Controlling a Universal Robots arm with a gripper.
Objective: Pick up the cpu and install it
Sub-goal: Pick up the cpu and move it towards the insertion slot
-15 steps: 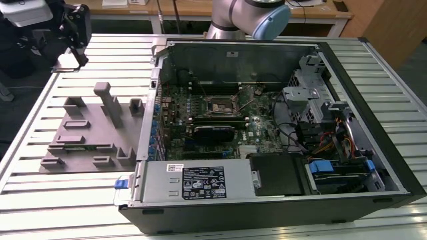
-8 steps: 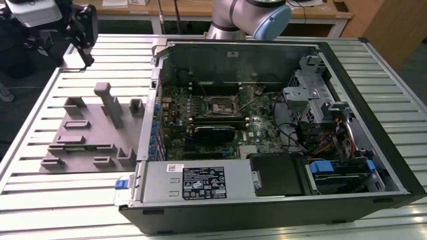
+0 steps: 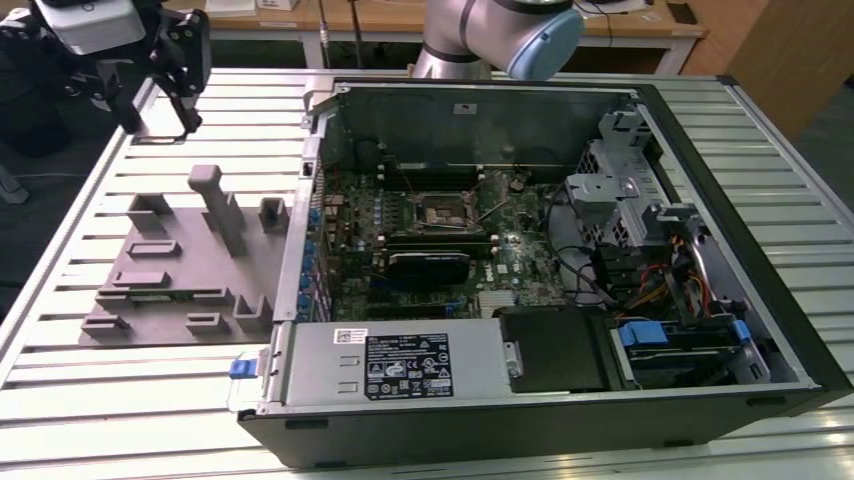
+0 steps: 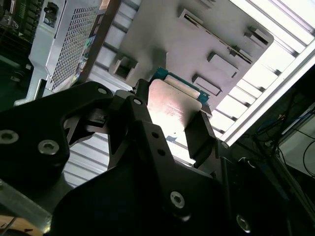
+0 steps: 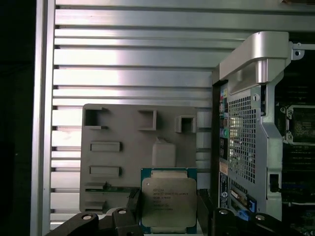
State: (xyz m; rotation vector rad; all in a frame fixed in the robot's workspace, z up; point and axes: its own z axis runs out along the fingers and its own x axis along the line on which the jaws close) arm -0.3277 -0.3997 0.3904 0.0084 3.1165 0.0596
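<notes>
I see a grey moulded fixture tray (image 3: 160, 290) lying flat on the slatted metal table (image 3: 80, 400), with an open computer case (image 3: 481, 115) just beside it on the exterior view's right. Inside the case are a green motherboard (image 3: 360, 215) with a black square socket frame (image 3: 438, 212) near its middle, a silver labelled power supply (image 3: 400, 365), a grey drive cage (image 3: 621, 190) and coloured cables (image 3: 654, 270). A wooden desk (image 3: 374, 15) stands behind the table.
</notes>
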